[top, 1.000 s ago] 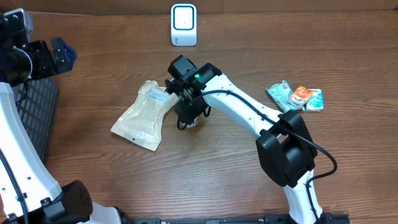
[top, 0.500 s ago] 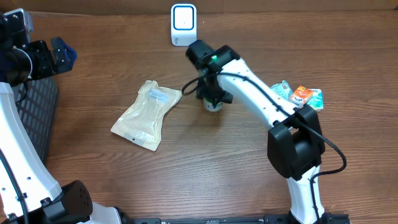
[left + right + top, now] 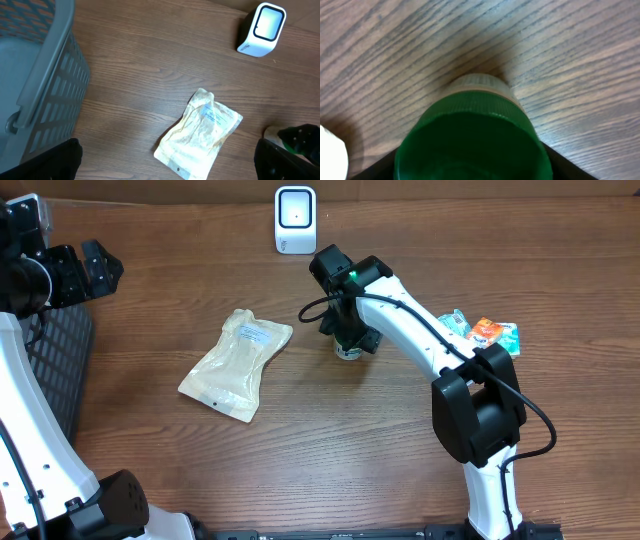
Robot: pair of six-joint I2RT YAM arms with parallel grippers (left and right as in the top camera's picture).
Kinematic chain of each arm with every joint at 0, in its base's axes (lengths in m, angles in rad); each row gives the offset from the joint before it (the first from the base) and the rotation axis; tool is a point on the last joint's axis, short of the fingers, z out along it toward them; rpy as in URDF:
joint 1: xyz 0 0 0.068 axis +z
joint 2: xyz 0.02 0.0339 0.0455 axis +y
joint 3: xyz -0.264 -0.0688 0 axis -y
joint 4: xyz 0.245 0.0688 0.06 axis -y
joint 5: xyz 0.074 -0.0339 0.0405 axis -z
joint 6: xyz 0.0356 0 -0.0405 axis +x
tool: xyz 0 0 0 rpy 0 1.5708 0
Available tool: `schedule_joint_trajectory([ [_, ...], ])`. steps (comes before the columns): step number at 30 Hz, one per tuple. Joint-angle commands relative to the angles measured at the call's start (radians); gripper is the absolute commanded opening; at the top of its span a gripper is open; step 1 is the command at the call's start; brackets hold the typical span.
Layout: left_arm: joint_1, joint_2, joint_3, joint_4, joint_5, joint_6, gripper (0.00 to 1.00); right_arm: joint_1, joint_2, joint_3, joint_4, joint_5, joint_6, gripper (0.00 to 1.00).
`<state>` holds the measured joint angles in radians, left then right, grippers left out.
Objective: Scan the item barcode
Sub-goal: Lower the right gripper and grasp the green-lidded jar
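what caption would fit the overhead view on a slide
Right gripper over a small bottle, flat pouch to one side, white scanner nearby.

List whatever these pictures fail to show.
The bottle: barcode unseen. The right wrist view shows only its green cap and part of its pale body, and overhead the right gripper covers it.
The right gripper: open or shut unclear, fingers cut off by the right wrist frame.
The pouch: label print too small in both views.
The basket: cut off by the left wrist frame edge.
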<state>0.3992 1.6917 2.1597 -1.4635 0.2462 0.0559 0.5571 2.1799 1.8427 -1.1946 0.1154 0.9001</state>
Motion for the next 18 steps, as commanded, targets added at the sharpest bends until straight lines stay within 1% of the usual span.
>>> schedule_joint_trajectory([
  [1,-0.007,0.003,0.003,0.001,-0.002,0.011,1.0,-0.008,-0.006,0.023,-0.005,0.002,-0.13,0.85],
  [2,-0.007,0.003,0.003,0.001,-0.002,0.011,1.0,-0.014,-0.006,0.043,-0.019,-0.002,-0.183,0.9],
  [4,-0.007,0.003,0.003,0.001,-0.003,0.011,1.0,-0.023,-0.007,0.086,-0.051,-0.004,-0.285,0.93],
  [5,-0.007,0.003,0.003,0.001,-0.003,0.011,1.0,-0.028,-0.006,0.124,-0.078,-0.004,-0.389,0.94],
  [6,-0.007,0.003,0.003,0.001,-0.002,0.011,1.0,-0.03,-0.007,0.139,-0.09,-0.004,-0.433,0.94],
  [7,-0.007,0.003,0.003,0.001,-0.002,0.011,1.0,-0.034,-0.006,0.169,-0.114,-0.004,-0.529,0.94],
  [8,-0.007,0.003,0.003,0.001,-0.003,0.011,1.0,-0.036,-0.007,0.196,-0.136,-0.004,-0.628,0.95],
  [9,-0.007,0.003,0.003,0.001,-0.003,0.011,1.0,-0.038,-0.007,0.219,-0.156,-0.005,-0.716,0.99],
  [11,-0.007,0.003,0.003,0.001,-0.003,0.011,1.0,-0.038,-0.006,0.238,-0.188,-0.005,-0.865,1.0],
  [13,-0.007,0.003,0.003,0.001,-0.003,0.011,1.0,-0.038,-0.006,0.238,-0.205,-0.012,-0.971,1.0],
  [16,-0.007,0.003,0.003,0.001,-0.003,0.011,1.0,-0.038,-0.004,0.209,-0.195,-0.089,-1.118,1.0],
  [18,-0.007,0.003,0.003,0.001,-0.002,0.011,1.0,-0.038,-0.002,0.172,-0.164,-0.102,-1.17,1.0],
])
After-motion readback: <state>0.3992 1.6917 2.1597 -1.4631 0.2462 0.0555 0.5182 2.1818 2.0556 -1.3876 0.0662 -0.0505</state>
